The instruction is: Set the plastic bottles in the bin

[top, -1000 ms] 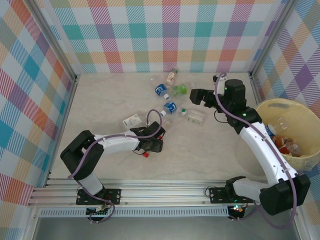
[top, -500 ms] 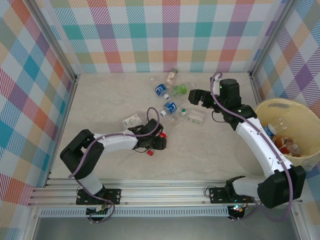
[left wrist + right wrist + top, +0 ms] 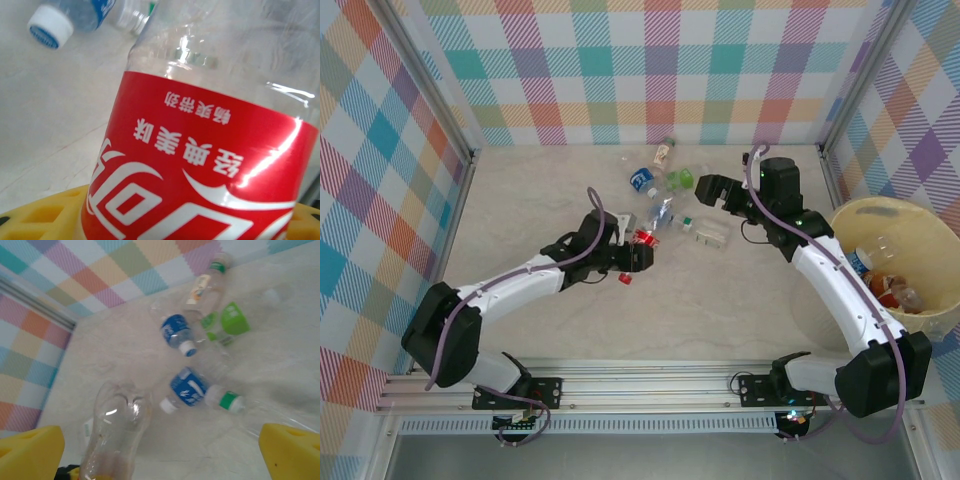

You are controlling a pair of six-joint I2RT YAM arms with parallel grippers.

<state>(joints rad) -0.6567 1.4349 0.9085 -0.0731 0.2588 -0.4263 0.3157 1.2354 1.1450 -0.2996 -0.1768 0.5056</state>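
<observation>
red-labelled bottle [image 3: 200, 175]: clear glossy plastic | table [image 3: 520, 220]: matt, marbled | bin [image 3: 905, 215]: smooth plastic

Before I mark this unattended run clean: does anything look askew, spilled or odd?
Nothing looks spilled or damaged. One oddity: the left gripper grips the red-labelled clear plastic bottle so its label reads upside down to its wrist camera. The other bottles lie toppled outside the round pale-yellow bin.

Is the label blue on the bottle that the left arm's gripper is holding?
No, the clear plastic bottle in the left gripper wears a red label with white lettering.
</observation>
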